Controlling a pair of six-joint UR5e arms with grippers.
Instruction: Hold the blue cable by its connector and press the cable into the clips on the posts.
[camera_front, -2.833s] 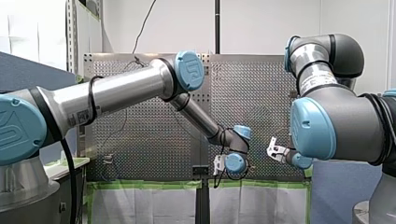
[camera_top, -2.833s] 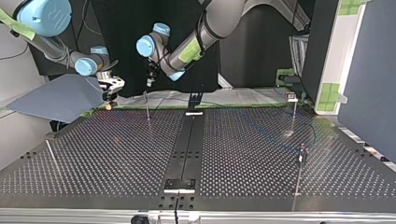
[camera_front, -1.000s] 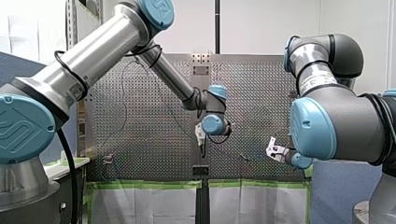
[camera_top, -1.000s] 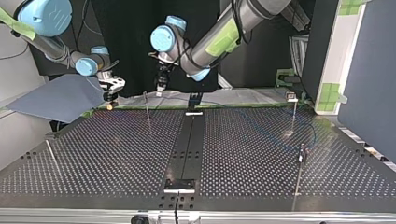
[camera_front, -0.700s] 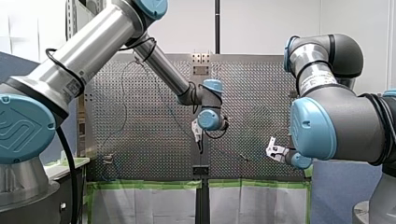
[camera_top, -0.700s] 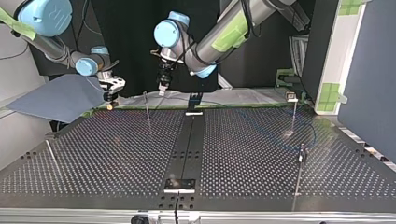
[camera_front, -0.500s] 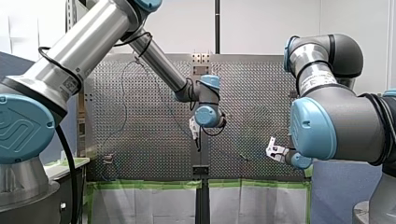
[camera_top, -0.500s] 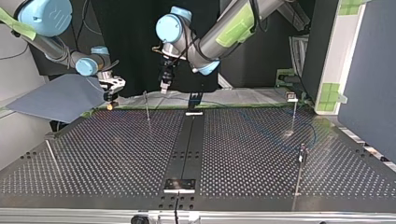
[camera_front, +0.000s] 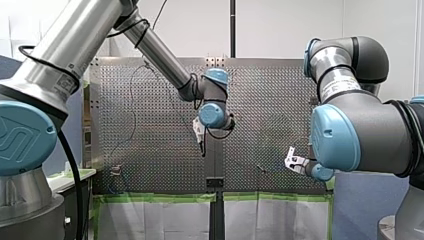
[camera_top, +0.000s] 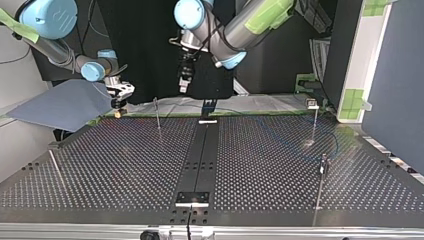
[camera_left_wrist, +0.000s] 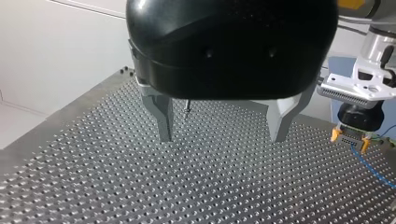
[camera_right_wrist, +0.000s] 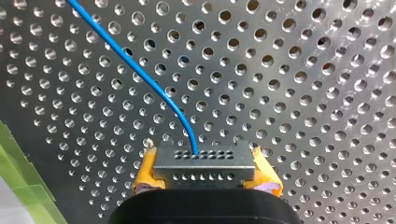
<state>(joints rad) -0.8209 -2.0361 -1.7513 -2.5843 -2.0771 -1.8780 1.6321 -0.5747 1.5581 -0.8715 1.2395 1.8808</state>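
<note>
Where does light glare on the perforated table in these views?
Top view: a bright glint on the table at the foot of a post. Left wrist view: hole rims catch small highlights ahead of my left claw. Right wrist view: no strong glare.

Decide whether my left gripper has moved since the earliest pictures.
Yes. In the top view my left gripper has shifted toward the view's right, away from the thin post.

Surface finishes
Table (camera_left_wrist: 93, 186) dull metal; cable (camera_right_wrist: 140, 70) smooth plastic; connector (camera_right_wrist: 204, 161) matt grey; left gripper (camera_left_wrist: 219, 137) shell glossy black.
</note>
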